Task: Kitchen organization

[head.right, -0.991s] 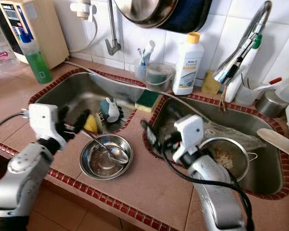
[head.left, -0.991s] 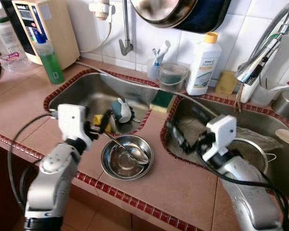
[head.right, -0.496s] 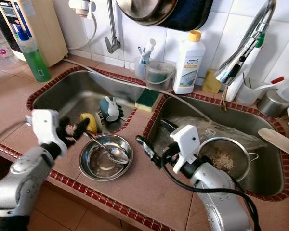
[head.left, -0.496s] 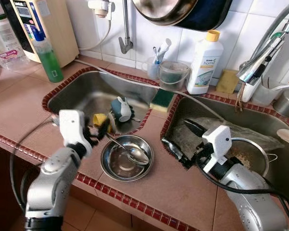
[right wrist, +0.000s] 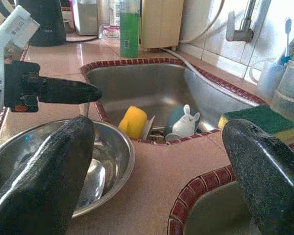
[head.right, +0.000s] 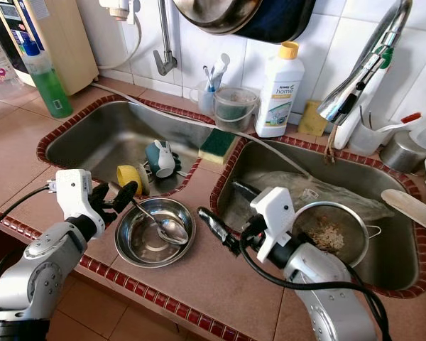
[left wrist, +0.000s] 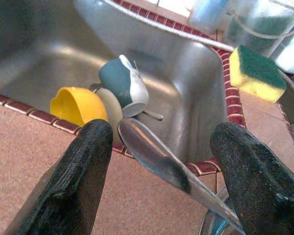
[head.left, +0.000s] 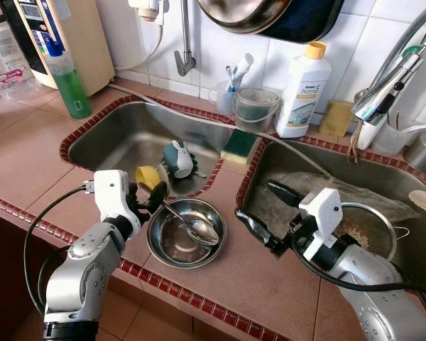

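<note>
One white bottle (head.left: 302, 91), label reads "home".

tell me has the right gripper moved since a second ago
Yes. The right gripper has sunk a little and shifted slightly toward the robot; its open jaws now straddle the right sink basin's near rim, one over the counter beside the steel bowl.

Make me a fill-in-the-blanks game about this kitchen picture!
1. The spoon lies in the shiny metal ____ on the counter.
2. The yellow cup lies in the ____ sink.
3. The left claw is open around the spoon's ____.
4. The sponge between the sinks is yellow and ____.

Missing words: bowl, left, handle, green
</note>
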### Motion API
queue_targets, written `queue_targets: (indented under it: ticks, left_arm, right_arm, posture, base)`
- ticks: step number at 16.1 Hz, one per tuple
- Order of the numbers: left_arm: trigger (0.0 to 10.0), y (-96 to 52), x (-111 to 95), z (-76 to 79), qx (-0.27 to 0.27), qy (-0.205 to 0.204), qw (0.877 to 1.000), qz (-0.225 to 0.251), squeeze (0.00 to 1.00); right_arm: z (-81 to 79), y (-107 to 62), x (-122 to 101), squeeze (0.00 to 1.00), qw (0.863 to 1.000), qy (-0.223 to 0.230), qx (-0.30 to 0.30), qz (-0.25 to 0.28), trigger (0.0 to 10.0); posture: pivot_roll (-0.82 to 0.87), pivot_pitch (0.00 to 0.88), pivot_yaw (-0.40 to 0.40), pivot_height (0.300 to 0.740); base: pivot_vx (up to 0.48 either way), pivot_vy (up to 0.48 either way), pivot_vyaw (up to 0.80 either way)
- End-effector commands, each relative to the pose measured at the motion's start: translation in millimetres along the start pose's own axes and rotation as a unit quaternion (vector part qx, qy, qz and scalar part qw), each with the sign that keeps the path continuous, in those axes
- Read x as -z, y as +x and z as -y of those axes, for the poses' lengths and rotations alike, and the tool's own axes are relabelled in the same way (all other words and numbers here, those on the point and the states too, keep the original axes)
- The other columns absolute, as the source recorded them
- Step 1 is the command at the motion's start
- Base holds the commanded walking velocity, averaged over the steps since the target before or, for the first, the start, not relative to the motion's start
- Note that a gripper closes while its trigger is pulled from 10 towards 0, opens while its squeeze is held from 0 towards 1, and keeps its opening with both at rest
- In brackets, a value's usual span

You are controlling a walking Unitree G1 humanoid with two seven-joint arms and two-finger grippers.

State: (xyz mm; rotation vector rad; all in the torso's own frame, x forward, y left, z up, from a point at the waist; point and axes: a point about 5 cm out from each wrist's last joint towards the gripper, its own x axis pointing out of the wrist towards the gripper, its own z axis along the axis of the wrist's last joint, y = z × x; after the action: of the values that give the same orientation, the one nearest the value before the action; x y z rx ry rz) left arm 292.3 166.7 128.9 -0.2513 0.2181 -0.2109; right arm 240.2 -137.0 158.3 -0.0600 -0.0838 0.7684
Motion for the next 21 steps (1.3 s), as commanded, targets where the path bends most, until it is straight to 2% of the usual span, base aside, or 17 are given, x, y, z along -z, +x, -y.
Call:
queue_targets:
  ticks: [1, 5, 9, 13, 21]
  left_arm:
    - [10.0, 0.8, -3.4, -0.6, -0.007, -0.007, 1.000, 0.006, 0.00]
    - [10.0, 1.2, 6.5, -2.8, -0.017, -0.003, 0.999, -0.029, 0.00]
    - [10.0, 3.7, 18.2, 1.7, -0.022, -0.021, 0.998, -0.063, 0.00]
    - [10.0, 7.0, 15.0, 4.5, -0.020, -0.044, 0.997, -0.057, 0.00]
    - [10.0, 6.7, 5.4, 1.4, -0.021, -0.055, 0.997, -0.041, 0.00]
  right_arm:
    - [-4.1, 0.6, -4.7, 0.00, 1.000, -0.001, -0.014, 0.005, 10.0]
    - [-5.9, 0.6, -7.4, 0.00, 1.000, 0.003, -0.023, 0.003, 10.0]
    - [-12.3, -1.7, -13.3, 0.00, 0.999, 0.009, -0.049, 0.004, 10.0]
    - [-16.9, -4.9, -16.8, 0.00, 0.997, 0.009, -0.073, -0.003, 10.0]
    - [-16.0, -3.8, -18.5, 0.00, 0.997, 0.008, -0.075, -0.006, 10.0]
  posture:
    - [-0.19, 0.086, 0.014, 0.740]
    - [-0.19, 0.088, 0.013, 0.740]
    - [-0.20, 0.087, 0.013, 0.740]
    - [-0.20, 0.090, 0.013, 0.740]
    - [-0.20, 0.091, 0.009, 0.740]
  base:
    - [0.000, 0.000, 0.00]
    - [0.000, 0.000, 0.00]
    - [0.000, 0.000, 0.00]
    - [0.000, 0.000, 0.00]
    - [0.000, 0.000, 0.00]
